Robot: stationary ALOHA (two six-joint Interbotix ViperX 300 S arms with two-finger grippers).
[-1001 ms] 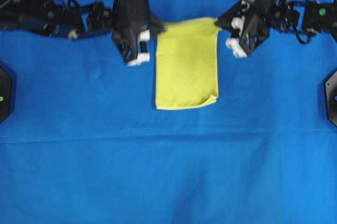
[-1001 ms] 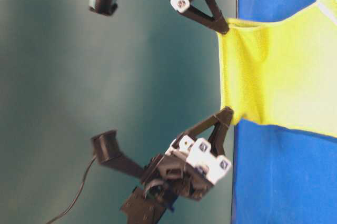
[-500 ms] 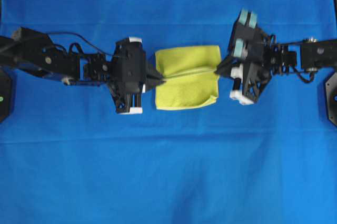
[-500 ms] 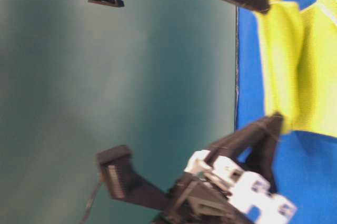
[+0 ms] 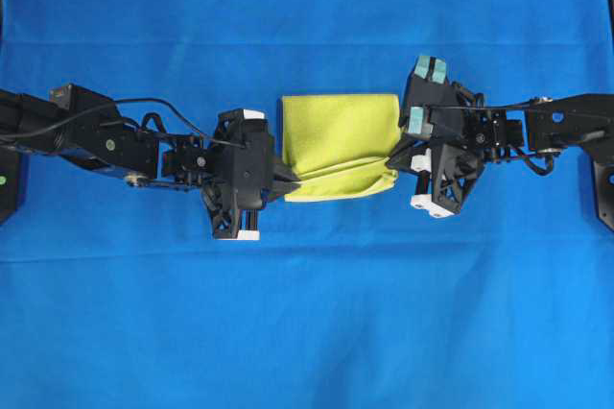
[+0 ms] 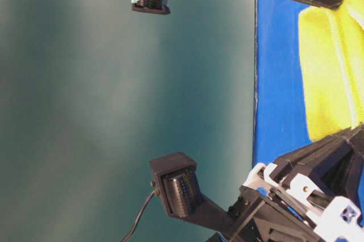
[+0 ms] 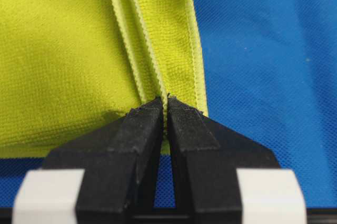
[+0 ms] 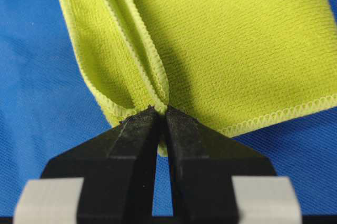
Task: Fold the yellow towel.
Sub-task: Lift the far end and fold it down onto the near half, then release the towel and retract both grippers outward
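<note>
While the yellow towel point(image 5: 338, 145) lies folded over itself on the blue table cloth point(image 5: 307, 313) covering the worktop, each side of it is pinched. The left hand point(image 5: 291, 179) grasps the hemmed edge at its left side. The right hand point(image 5: 393, 156) grasps the hemmed edge opposite.

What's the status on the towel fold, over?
Left gripper and right gripper both shut on yellow towel edges. Towel doubled over on the blue table cloth, fold not laid flat. Nothing in the way.
</note>
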